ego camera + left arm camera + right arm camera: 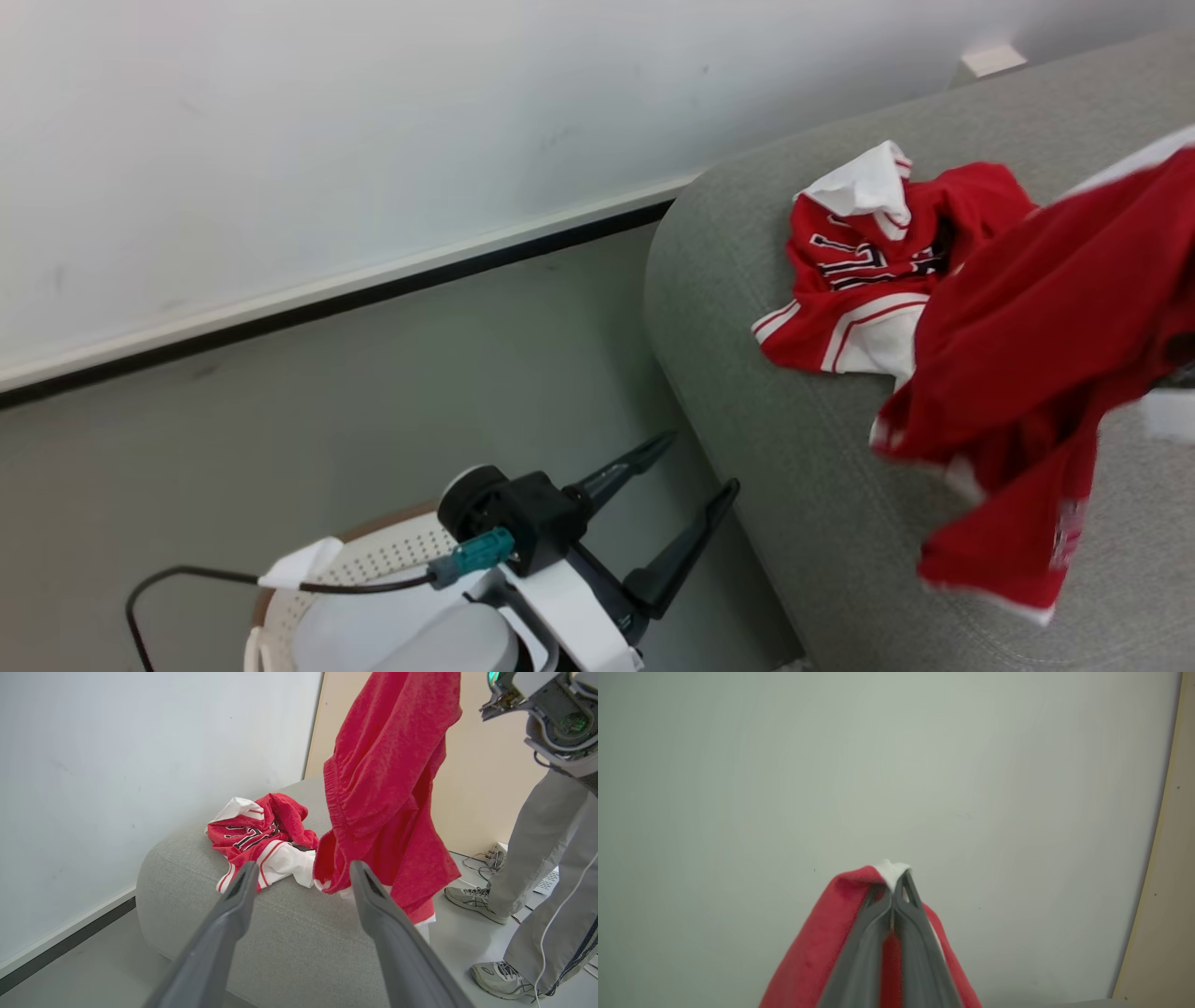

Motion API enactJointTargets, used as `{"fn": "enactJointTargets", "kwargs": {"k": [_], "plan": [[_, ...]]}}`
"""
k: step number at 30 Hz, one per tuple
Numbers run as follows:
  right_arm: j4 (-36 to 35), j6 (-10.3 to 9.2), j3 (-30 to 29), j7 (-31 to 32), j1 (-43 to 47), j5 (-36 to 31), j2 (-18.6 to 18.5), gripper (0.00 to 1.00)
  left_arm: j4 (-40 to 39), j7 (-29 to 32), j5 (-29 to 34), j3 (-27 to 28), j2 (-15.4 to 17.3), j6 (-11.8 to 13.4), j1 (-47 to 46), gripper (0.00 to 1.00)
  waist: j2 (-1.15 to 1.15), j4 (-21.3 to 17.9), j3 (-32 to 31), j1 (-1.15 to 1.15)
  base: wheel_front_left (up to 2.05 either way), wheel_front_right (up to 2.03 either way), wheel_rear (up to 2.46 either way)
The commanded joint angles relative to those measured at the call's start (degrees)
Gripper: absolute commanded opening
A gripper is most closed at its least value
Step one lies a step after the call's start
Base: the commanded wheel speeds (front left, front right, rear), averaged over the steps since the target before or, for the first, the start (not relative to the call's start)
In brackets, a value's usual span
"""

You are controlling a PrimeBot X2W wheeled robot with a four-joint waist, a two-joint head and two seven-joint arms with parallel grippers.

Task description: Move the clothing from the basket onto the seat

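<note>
The grey seat (794, 467) fills the right of the head view. A red jersey (859, 271) with black-and-white numerals lies crumpled on it. Beside it a plain red garment (1027, 355) with white trim hangs over the seat, its lower end close to the cushion. My right gripper (896, 877) is shut on that garment's white-trimmed edge. My left gripper (695, 467) is open and holds nothing, above the basket (373, 560) at the lower left and just off the seat's side. In the left wrist view the left gripper (303, 865) points at the seat (280, 933), the jersey (254, 835) and the hanging garment (387, 788).
A white wall with a dark skirting line (327, 299) runs behind the grey floor (373, 392). A person's legs (537, 858) in grey trousers and sneakers stand beyond the seat, near cables and a power strip (495, 854). Part of my right arm (556, 714) hangs above them.
</note>
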Motion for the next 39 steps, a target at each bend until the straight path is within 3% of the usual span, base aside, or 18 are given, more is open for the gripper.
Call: {"fn": "enactJointTargets", "kwargs": {"k": [1,10,15,27,32,33,34,35,36,37,39], "plan": [[0.51,-0.13,-1.32,0.68,-3.23,0.48,-2.61,0.00,-0.34,-0.03,0.21,0.11,0.91,-0.06,-0.82,1.00,-0.01,1.48,2.17,0.00,0.00,0.00,0.00],[8.66,-0.13,-7.33,3.08,-16.51,1.12,-14.59,0.00,-2.97,1.07,0.89,1.01,3.96,-0.37,-3.65,1.00,-0.01,6.90,10.29,0.00,0.00,0.00,0.00],[18.12,-0.13,-9.99,6.51,-23.91,-0.74,-17.26,0.00,-5.43,1.59,1.31,1.45,6.03,-0.37,-4.54,1.00,-0.01,8.76,15.00,0.00,0.00,0.00,0.00],[42.28,-0.13,-6.66,14.79,-27.68,-9.27,-17.05,0.00,-8.65,0.36,2.32,-0.58,4.68,-1.36,-7.81,1.00,-0.01,13.14,19.91,0.00,0.00,0.00,0.00],[48.60,-0.13,-3.06,20.95,-27.42,-7.21,-16.64,0.00,-7.71,0.02,2.14,-0.97,3.89,-1.49,-8.17,1.00,-0.01,13.35,19.45,0.00,0.00,0.00,0.00],[49.02,-0.14,-2.56,21.29,-27.94,-6.40,-17.13,0.04,-7.48,-0.06,2.11,-0.94,3.91,-1.52,-8.17,1.00,-0.01,13.30,19.38,0.00,0.00,0.00,0.00],[49.29,-0.13,-1.96,21.36,-28.27,-6.03,-17.48,0.16,-7.32,-0.13,2.08,-0.89,3.92,-1.56,-8.18,1.00,-0.01,13.24,19.26,0.00,0.00,0.00,0.00],[49.49,-0.13,-1.33,21.33,-28.41,-5.72,-17.57,0.41,-7.16,-0.20,2.02,-0.85,3.94,-1.59,-8.08,1.00,-0.01,13.13,19.02,0.00,0.00,0.00,0.00],[49.60,-0.13,-0.67,21.32,-28.45,-5.36,-17.80,0.53,-6.90,-0.26,1.92,-0.80,3.93,-1.61,-7.87,1.00,-0.01,13.00,18.70,0.00,0.00,0.00,0.00],[49.61,-0.13,0.16,21.32,-28.45,-5.06,-18.17,1.00,-6.56,-0.30,1.77,-0.73,3.87,-1.63,-7.61,1.00,-0.01,12.89,18.32,0.00,0.00,0.00,0.00],[49.45,-0.13,2.48,21.50,-27.99,-4.12,-18.86,1.00,-5.86,-0.38,1.57,-0.73,3.68,-1.66,-7.03,1.00,-0.01,12.66,17.36,0.00,0.00,0.00,0.00]]}}
